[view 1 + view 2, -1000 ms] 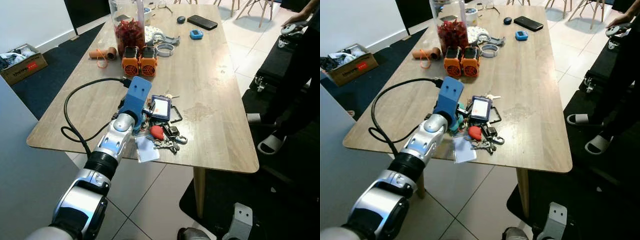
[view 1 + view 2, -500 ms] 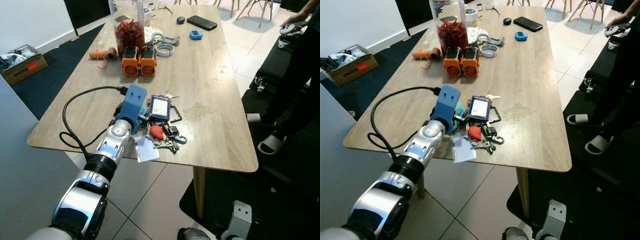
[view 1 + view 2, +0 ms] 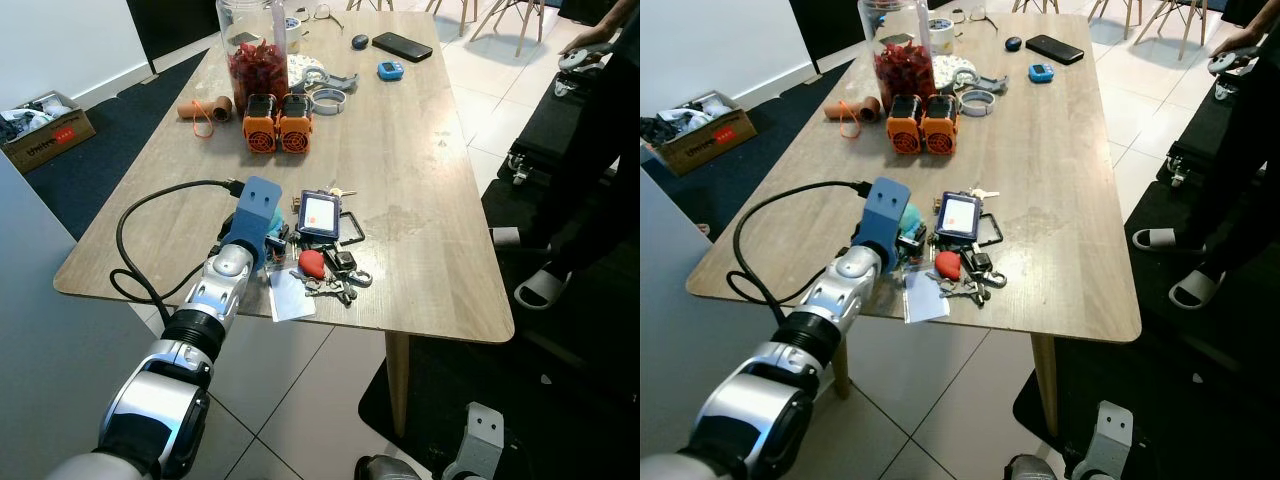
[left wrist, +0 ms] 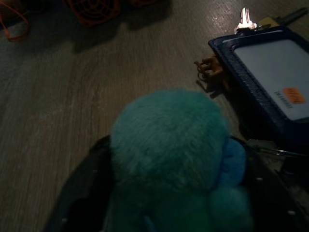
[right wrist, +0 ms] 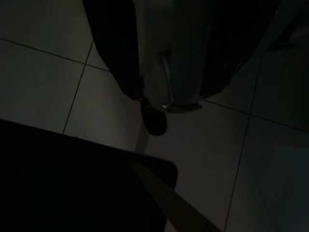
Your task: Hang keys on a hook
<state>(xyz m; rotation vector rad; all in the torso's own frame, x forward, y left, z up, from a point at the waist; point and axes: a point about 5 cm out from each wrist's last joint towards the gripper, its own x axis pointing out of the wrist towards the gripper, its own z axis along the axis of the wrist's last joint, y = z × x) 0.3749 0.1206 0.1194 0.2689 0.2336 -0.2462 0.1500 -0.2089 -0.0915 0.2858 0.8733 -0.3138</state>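
A key bunch [image 3: 330,285] lies near the front edge of the wooden table [image 3: 430,170]. It has a red tag [image 3: 311,262], a blue card holder [image 3: 320,213] and a teal fluffy pompom [image 4: 169,145]. My left gripper [image 3: 272,243] reaches over the table edge from the left. Its black fingers [image 4: 79,203] stand on either side of the pompom and hold it. The keys trail to the right of the gripper on the tabletop. My right arm [image 3: 480,445] hangs idle low beside the table.
At the far end of the table stand two orange devices [image 3: 276,122], a jar of red things [image 3: 250,50], rings, a phone [image 3: 400,45] and small gadgets. A white card [image 3: 290,297] overhangs the front edge. A person [image 3: 600,130] stands at the right, a cardboard box [image 3: 45,125] at the left.
My left arm has come down and a little to the left. The camera has hardly moved.
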